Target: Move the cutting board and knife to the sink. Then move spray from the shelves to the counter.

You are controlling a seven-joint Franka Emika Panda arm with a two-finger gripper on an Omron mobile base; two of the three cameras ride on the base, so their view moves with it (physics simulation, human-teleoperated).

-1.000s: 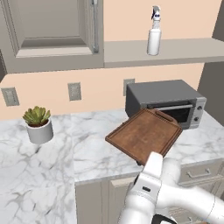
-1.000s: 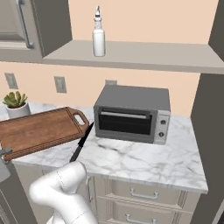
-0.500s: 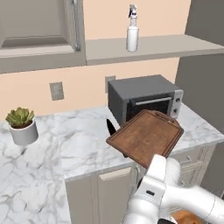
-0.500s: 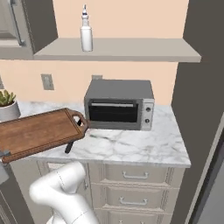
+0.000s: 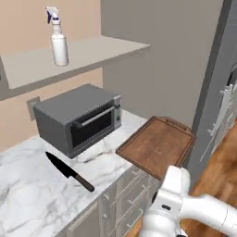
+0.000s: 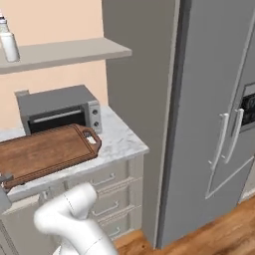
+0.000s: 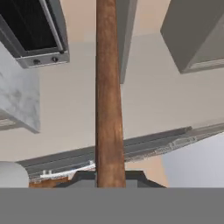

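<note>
Fingers [image 7: 109, 177] clamping cutting board [image 5: 157, 146] by edge, holding it level in air beyond tabletop [image 5: 28, 194] corner. Knife [image 5: 69, 171] lying on tabletop before microwave [image 5: 76, 118]. Spray [image 5: 57, 42] standing on shelf [image 5: 92, 51].

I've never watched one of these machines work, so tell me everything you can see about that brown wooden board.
The cutting board is a rectangular slab of dark brown wood with visible grain, a raised rim and a cut-out handle at its far short end. It is lifted off the white marble counter, roughly level, jutting out past the counter's edge. In the hand view it runs edge-on straight up from the claw, which is shut on its near edge. The black knife lies apart from it on the counter.
</note>
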